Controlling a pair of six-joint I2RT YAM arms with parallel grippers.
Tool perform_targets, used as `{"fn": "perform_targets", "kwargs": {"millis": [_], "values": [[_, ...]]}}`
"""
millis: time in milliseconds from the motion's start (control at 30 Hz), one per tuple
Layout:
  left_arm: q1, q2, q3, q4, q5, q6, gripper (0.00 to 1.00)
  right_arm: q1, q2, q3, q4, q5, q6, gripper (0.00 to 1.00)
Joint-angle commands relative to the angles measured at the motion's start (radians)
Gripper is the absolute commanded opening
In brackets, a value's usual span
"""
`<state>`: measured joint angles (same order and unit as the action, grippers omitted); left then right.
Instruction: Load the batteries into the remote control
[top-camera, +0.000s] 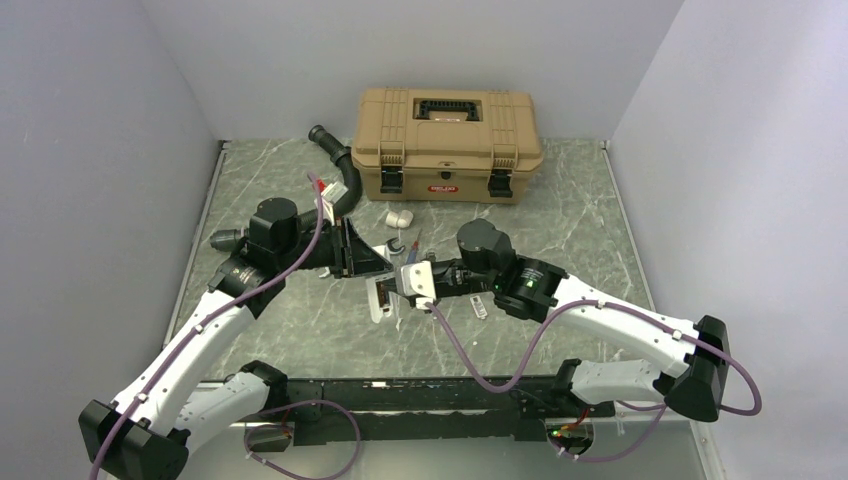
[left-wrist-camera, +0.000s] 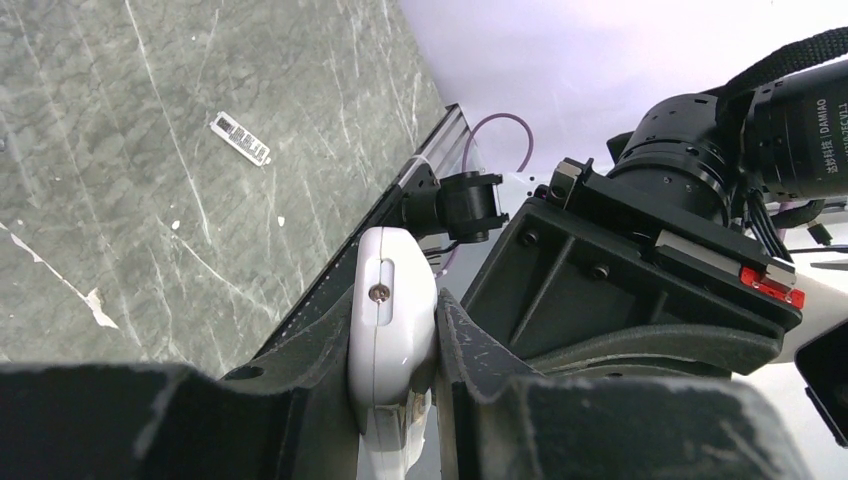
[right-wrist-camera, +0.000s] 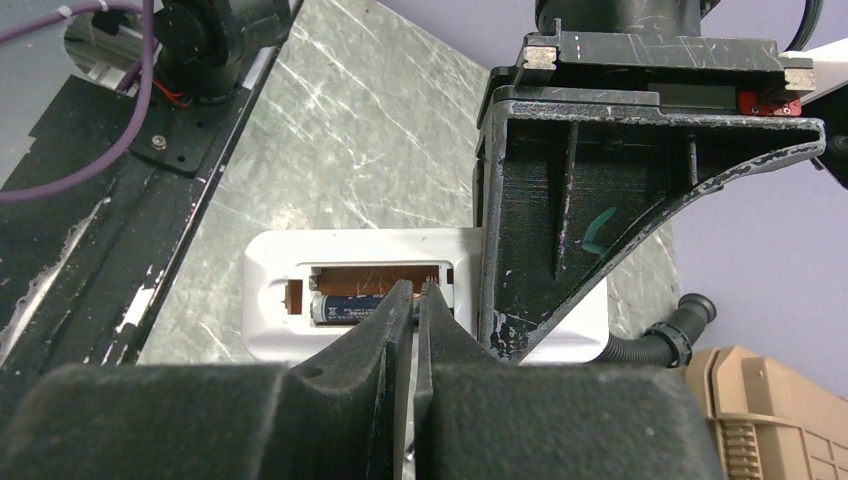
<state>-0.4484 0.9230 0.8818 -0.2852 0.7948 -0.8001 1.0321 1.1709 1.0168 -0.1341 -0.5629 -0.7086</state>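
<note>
One rectangular remote control (right-wrist-camera: 360, 245) (white plastic)

Pale grey walls (top-camera: 100, 120) are closing in the table (top-camera: 600, 200) at 9, 12 and 3 o'clock, and soft, even light is falling on them. The table is showing a grey-green marbled top, and a tan toolbox (top-camera: 447, 130) is sitting at 12 o'clock near the back wall.
</note>
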Motion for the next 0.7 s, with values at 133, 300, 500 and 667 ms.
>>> {"fn": "perform_targets", "kwargs": {"millis": [133, 300, 500, 667], "values": [[-0.004, -0.033, 0.078, 0.164, 0.041, -0.06, 0.0, 0.023, 0.045, -0.023, -0.238, 0.079, -0.013, 0.06], [-0.004, -0.033, 0.08, 0.163, 0.038, -0.062, 0.0, 0.034, 0.049, -0.018, -0.265, 0.109, -0.023, 0.06], [-0.003, -0.034, 0.079, 0.156, 0.034, -0.06, 0.0, 0.04, 0.041, -0.026, -0.274, 0.127, -0.017, 0.05], [-0.003, -0.034, 0.08, 0.152, 0.028, -0.057, 0.0, 0.043, 0.029, -0.032, -0.282, 0.139, -0.012, 0.05]]}}
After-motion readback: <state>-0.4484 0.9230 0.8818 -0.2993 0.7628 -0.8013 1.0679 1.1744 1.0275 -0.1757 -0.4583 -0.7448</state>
